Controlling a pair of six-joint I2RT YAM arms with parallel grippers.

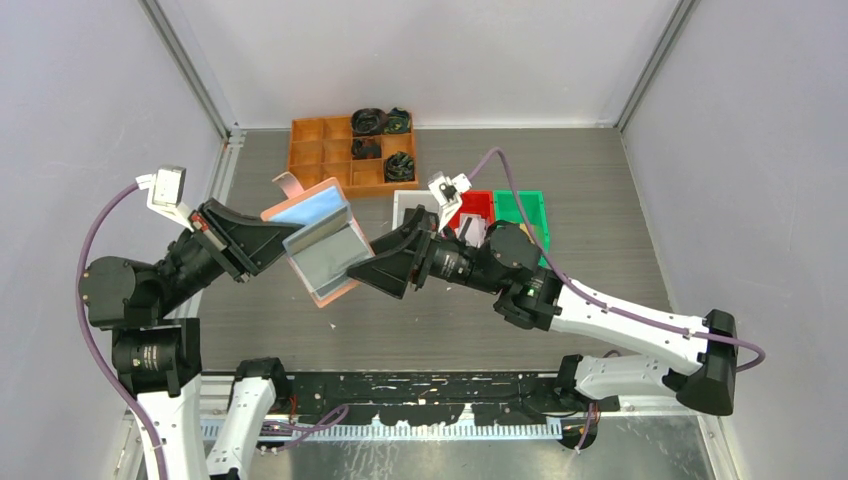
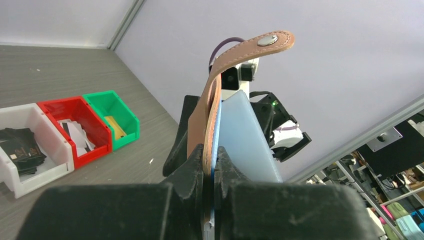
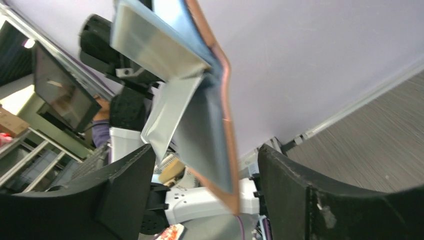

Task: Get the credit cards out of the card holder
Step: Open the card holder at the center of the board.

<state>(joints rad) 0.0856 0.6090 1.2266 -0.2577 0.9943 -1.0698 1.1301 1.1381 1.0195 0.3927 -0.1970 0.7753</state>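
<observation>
The salmon-pink card holder (image 1: 318, 240) hangs unfolded above the table, blue and grey pockets facing up. My left gripper (image 1: 268, 235) is shut on its left edge; in the left wrist view the jaws (image 2: 212, 160) pinch the card holder (image 2: 212, 115), its strap tab (image 2: 267, 42) curling above. My right gripper (image 1: 368, 268) is open at the lower right corner. In the right wrist view that corner of the card holder (image 3: 215, 130) sits between the spread fingers (image 3: 115, 195), its pale inner flap touching the left one. Credit cards lie in bins: black ones (image 2: 20, 145), whitish ones (image 2: 77, 132), a tan-yellow one (image 2: 116, 127).
A white bin (image 1: 408, 200), a red bin (image 1: 478, 203) and a green bin (image 1: 528, 208) stand side by side behind my right arm. An orange compartment tray (image 1: 320, 155) with black coiled bundles (image 1: 378, 122) sits at the back. Walls close in left, right and behind.
</observation>
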